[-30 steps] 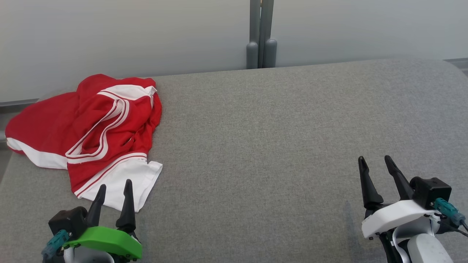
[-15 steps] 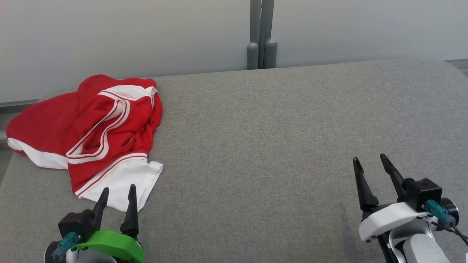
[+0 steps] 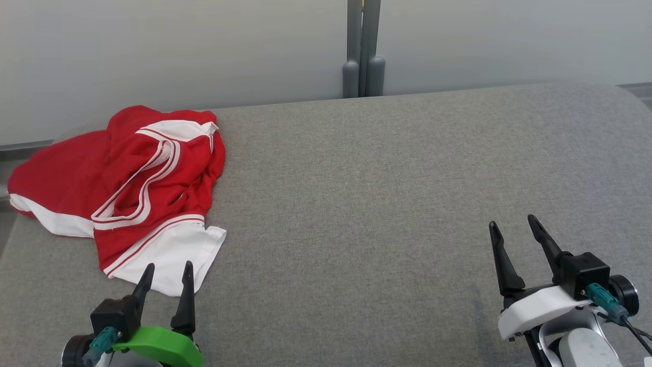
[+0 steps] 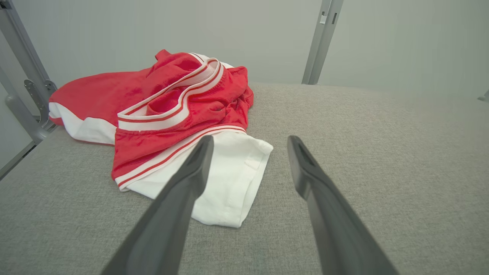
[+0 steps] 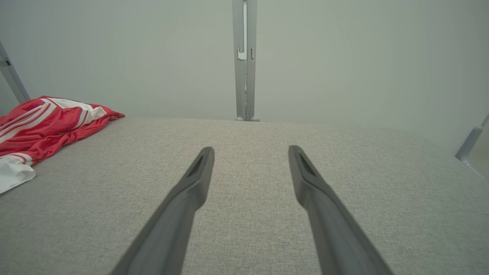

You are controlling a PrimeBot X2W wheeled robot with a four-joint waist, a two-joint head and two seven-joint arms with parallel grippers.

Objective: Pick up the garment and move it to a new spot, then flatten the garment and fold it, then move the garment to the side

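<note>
Both stood spread and empty: left gripper (image 3: 169,265) just short of the crumpled red-and-white shorts (image 3: 137,173), right gripper (image 3: 512,220) well apart. Risk: a pinch on the white hem (image 3: 173,250) alone could slip.

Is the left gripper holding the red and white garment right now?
No, the left gripper stands open with nothing between its jaws, and the garment lies crumpled on the grey surface.

Head cam looks down/fwd over grey surface (image 3: 356,178); both wrist cams sit low, facing wall (image 5: 344,57), sharing garment (image 4: 172,107).
</note>
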